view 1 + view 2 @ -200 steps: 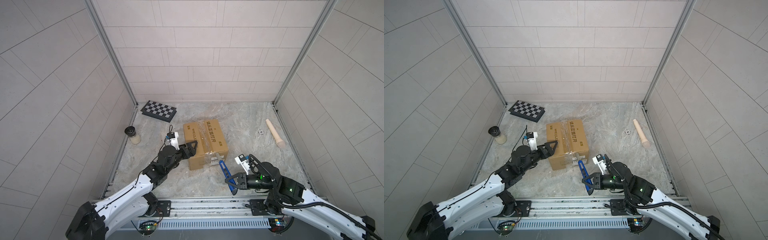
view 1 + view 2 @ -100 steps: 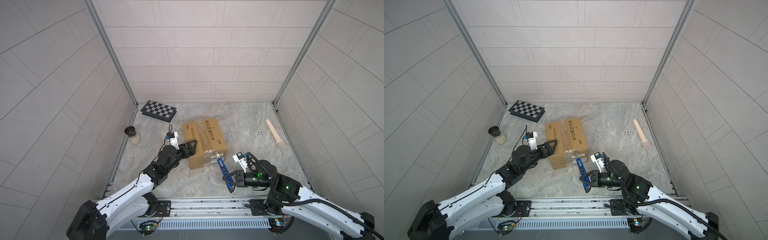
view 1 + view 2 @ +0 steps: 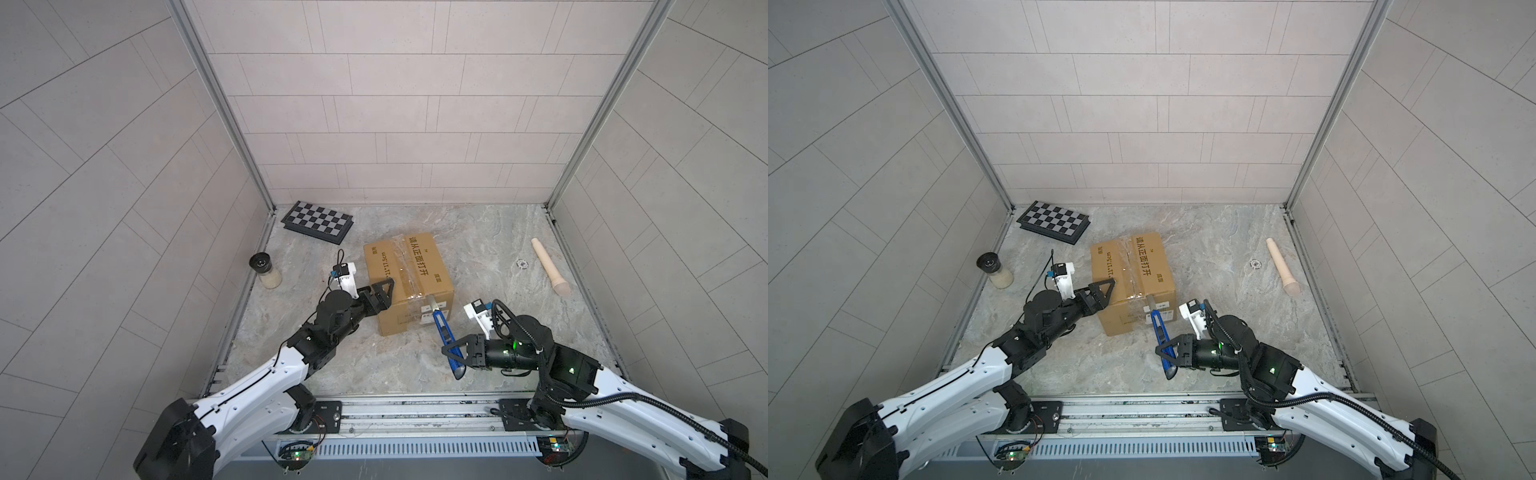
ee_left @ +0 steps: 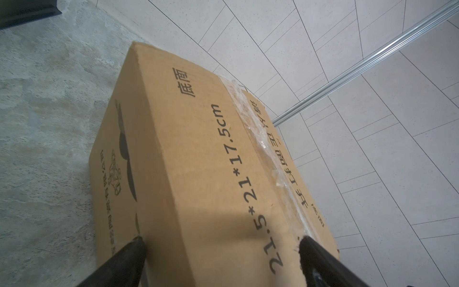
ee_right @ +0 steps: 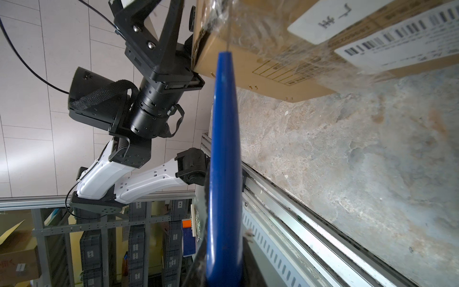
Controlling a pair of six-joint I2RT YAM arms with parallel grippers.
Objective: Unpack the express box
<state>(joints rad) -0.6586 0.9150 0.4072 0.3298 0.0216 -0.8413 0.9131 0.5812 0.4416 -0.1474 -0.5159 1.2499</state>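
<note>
– Right hand point(image 3: 454, 352), top views: status?
– Closed on the blue cutter point(image 3: 444, 332). Over the last second it held the cutter at the front of the box point(image 3: 405, 270), barely moving. The blade now meets the taped seam at the near top edge. Judgement: the cut is about to start and the flaps are still sealed.
– Left hand point(image 3: 1105, 294)?
– Fully open and unmoved, set against the near left corner of the box. The box stands mid-bench.
– Left wrist view?
– Both fingertips point(image 4: 135, 244) sit at the box, with the printed flap between them. Contact cannot be confirmed. The tape point(image 4: 258, 139) looks uncut.
– Right wrist view?
– The blade edge runs into crumpled tape point(image 5: 260, 32). Piercing cannot be confirmed.
– Clearance?
– The seam leads toward the rear wall, with nothing in the way. The board point(image 3: 318, 222) and rod point(image 3: 548, 268) lie well apart from the box.
</note>
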